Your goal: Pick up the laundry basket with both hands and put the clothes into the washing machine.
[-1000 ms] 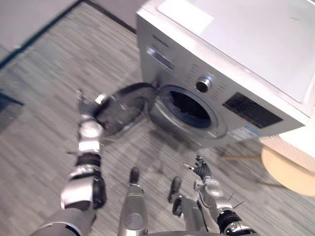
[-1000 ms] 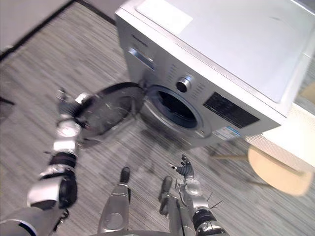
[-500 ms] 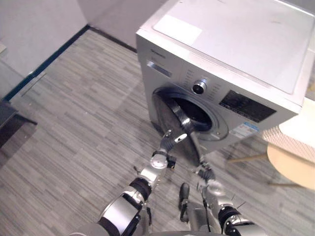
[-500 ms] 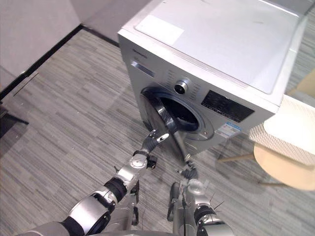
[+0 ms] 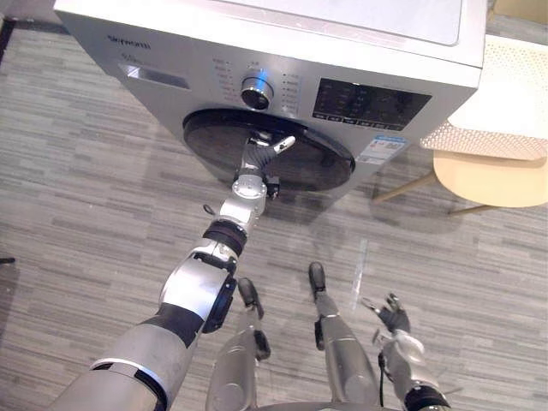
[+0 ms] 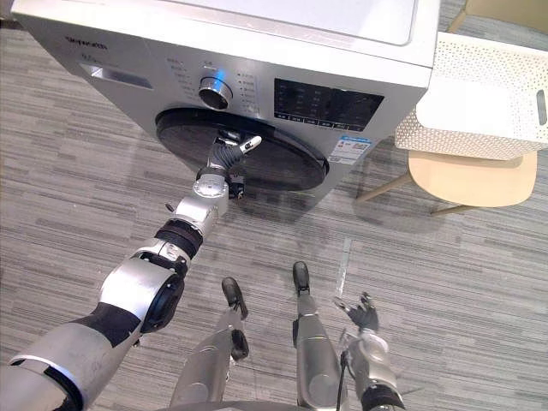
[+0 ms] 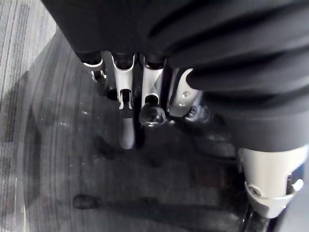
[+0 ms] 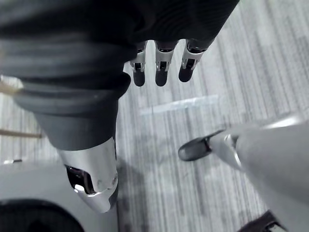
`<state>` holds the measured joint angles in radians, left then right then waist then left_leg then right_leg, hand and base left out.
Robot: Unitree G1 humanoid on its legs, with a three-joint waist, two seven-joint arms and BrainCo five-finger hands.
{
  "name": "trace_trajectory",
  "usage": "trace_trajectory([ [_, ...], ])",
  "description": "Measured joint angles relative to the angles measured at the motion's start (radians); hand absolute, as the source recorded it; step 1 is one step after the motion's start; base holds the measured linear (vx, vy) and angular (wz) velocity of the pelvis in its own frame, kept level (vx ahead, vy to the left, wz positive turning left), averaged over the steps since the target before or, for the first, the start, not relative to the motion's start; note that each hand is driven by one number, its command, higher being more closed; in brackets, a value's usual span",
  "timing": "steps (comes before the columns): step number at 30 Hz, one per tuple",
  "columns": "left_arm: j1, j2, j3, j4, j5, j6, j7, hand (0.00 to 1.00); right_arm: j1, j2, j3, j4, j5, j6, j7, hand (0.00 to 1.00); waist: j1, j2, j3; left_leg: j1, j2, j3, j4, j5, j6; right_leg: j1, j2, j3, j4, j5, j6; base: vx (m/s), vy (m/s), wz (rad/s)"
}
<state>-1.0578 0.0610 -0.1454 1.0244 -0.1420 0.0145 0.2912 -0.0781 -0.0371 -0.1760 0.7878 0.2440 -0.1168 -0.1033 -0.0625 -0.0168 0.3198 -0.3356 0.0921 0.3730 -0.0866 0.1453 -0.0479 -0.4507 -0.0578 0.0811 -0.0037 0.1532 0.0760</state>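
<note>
The silver washing machine (image 5: 282,51) stands ahead with its round dark door (image 5: 317,163) shut against the front. My left hand (image 5: 257,154) reaches out to that door, its straight fingers (image 7: 126,111) laid on the dark glass (image 7: 72,145) and its thumb spread to the side. My right hand (image 5: 392,315) hangs low at the lower right over the floor, fingers (image 8: 161,67) relaxed and holding nothing. A white perforated laundry basket (image 6: 479,94) sits on a pale wooden stool (image 6: 471,180) to the right of the machine. No clothes are visible.
Grey striped flooring (image 5: 77,214) spreads to the left and in front of the machine. The stool and basket take up the space at the machine's right side.
The door has swung from wide open to shut, with my left hand following it in against the machine. The camera has turned to face the machine. My right hand has dropped lower.
</note>
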Motion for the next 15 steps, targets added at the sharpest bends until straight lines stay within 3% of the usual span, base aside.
trace_trajectory([
  [3, 0.033, -0.005, -0.003, -0.055, 0.027, -0.003, -0.010, 0.00, -0.003, 0.006, 0.018, -0.020, 0.000, -0.016, 0.000, 0.00, 0.004, -0.005, 0.003, 0.006, -0.005, -0.014, -0.001, 0.000, 0.000, 0.014, -0.008, -0.021, 0.000, 0.003, -0.005, 0.00, 0.010, 0.17],
  [6, 0.162, -0.020, -0.030, -0.200, 0.041, -0.055, -0.009, 0.00, -0.001, 0.021, 0.021, -0.020, 0.000, -0.022, -0.001, 0.00, 0.015, -0.005, 0.002, 0.048, -0.006, -0.038, -0.002, 0.001, 0.009, 0.070, -0.012, -0.050, 0.000, -0.012, -0.007, 0.06, 0.003, 0.26],
  [10, 0.488, -0.037, -0.089, -0.451, 0.010, -0.155, -0.011, 0.00, 0.000, 0.039, 0.040, -0.018, 0.000, -0.023, -0.001, 0.00, 0.039, 0.001, -0.022, 0.112, -0.003, -0.100, -0.003, -0.011, 0.011, 0.156, -0.013, -0.109, 0.027, -0.072, -0.012, 0.12, -0.010, 0.41],
  [15, 0.932, -0.026, -0.046, -0.505, -0.089, -0.179, -0.079, 0.00, -0.001, 0.017, 0.072, 0.022, 0.000, -0.025, -0.001, 0.00, 0.069, 0.019, -0.093, 0.170, -0.014, -0.210, -0.001, -0.018, 0.002, 0.265, -0.029, -0.219, 0.049, -0.145, -0.012, 0.16, 0.014, 0.68],
])
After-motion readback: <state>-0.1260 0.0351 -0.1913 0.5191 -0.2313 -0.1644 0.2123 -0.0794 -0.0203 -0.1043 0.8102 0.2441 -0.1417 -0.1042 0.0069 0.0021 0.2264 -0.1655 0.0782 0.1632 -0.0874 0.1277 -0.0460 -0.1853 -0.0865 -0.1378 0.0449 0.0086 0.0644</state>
